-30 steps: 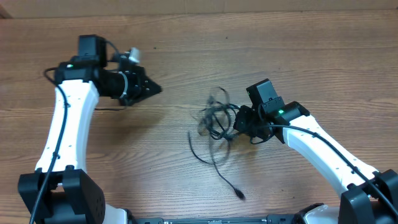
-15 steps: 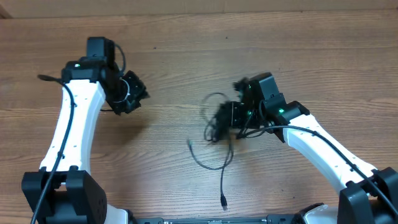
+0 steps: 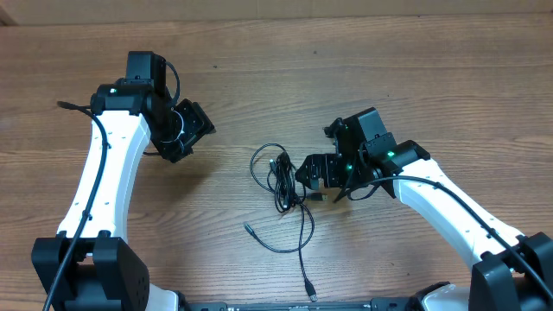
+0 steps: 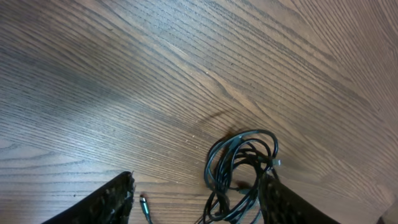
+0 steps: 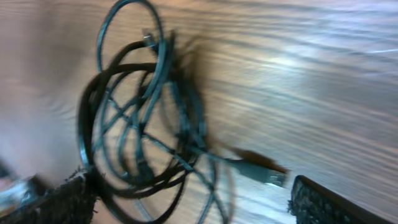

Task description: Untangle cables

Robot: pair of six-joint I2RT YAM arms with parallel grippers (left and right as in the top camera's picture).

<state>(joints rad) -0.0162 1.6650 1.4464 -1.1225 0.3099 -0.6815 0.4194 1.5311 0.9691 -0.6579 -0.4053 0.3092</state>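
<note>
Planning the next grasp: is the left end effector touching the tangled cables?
Apart. The overhead view shows wooden tabletop between the left end effector and the tangled cables.

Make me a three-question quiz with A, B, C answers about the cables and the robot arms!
1. Where is the tangled bunch of cables?
A. Right beside the right gripper
B. Under the left arm's base
C. Hanging off the edge

2. What colour are the cables?
A. Red
B. Black
C. Yellow

3. What is the right gripper doing?
A. Shut tight on a plug
B. Lifting the whole bunch in the air
C. Open, with the bunch lying on the table

Answers:
1 A: the overhead view shows the bunch mid-table, next to that gripper.
2 B: every cord looks black.
3 C: the right wrist view shows it spread wide and the cords lying flat on the wood.
</note>
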